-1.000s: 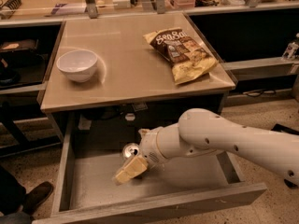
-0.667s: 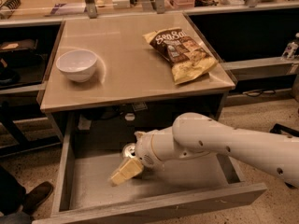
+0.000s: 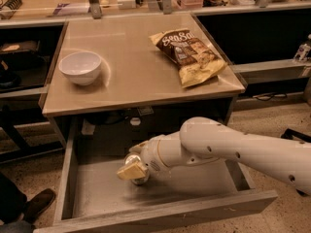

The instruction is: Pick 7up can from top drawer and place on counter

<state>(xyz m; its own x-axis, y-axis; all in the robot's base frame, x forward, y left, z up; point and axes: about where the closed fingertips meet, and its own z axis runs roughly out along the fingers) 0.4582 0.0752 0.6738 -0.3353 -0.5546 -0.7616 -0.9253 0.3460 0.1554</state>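
Observation:
The 7up can [image 3: 139, 179] stands upright on the floor of the open top drawer [image 3: 97, 188], left of the middle; its silver top shows. My gripper [image 3: 131, 159] reaches in from the right on a white arm and is closing around the can. One yellowish finger [image 3: 129, 171] lies across the can's front and the other [image 3: 139, 146] is behind it. The can rests on the drawer floor. The beige counter [image 3: 136, 76] is right above the drawer.
A white bowl [image 3: 80, 67] sits on the counter's left side and a chip bag [image 3: 189, 55] on its right side. The drawer's front panel [image 3: 160, 217] and low sides surround the can. A wooden ledge with metal posts [image 3: 92, 1] runs behind. A shoe [image 3: 39, 204] is at lower left.
My gripper has shifted left and closed in on the can, the front finger rising against its side. The can has stayed in the same spot in the drawer.

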